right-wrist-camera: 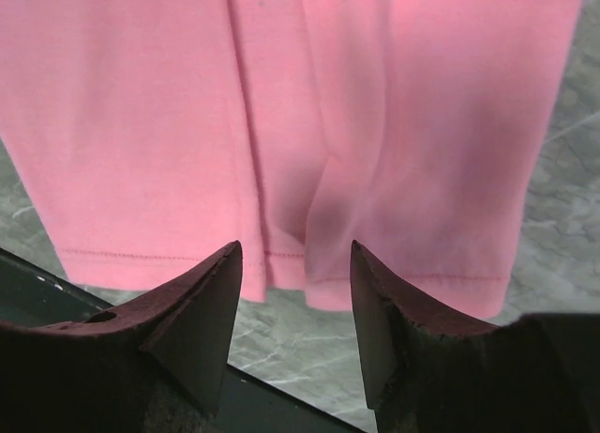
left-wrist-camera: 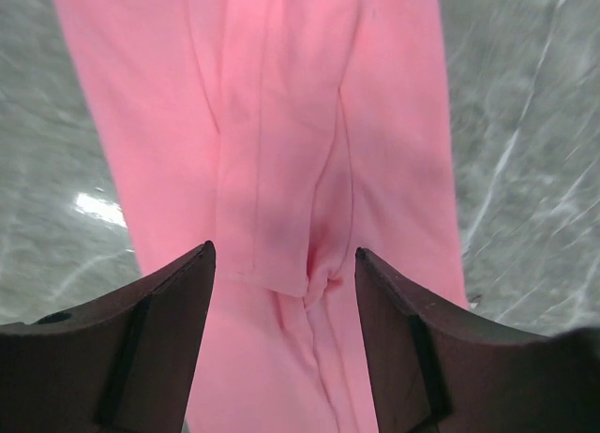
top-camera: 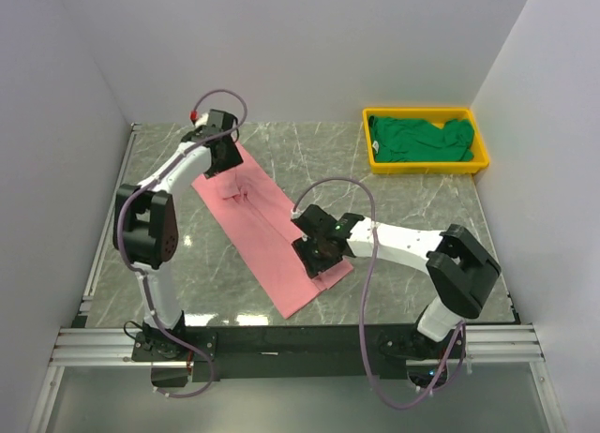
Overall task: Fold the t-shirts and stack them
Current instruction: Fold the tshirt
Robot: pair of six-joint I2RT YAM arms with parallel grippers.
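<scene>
The pink t-shirt [top-camera: 262, 222] lies flat on the table as a long narrow strip, running diagonally from the back left to the front middle. My left gripper [top-camera: 223, 156] hovers over its far end, open; in the left wrist view a small pucker of pink t-shirt [left-wrist-camera: 281, 124] sits between the open left gripper [left-wrist-camera: 284, 250] fingers. My right gripper [top-camera: 319, 255] is over the near end. In the right wrist view the right gripper [right-wrist-camera: 295, 247] stands open above the stitched hem of the pink t-shirt [right-wrist-camera: 281, 105], holding nothing. The dark green t-shirt [top-camera: 422, 138] lies bunched in the tray.
A yellow tray [top-camera: 480, 157] stands at the back right, against the right wall. White walls close the table on three sides. The table's dark front rail [right-wrist-camera: 56, 292] runs just past the shirt's hem. Grey marble table [top-camera: 412, 203] shows between shirt and tray.
</scene>
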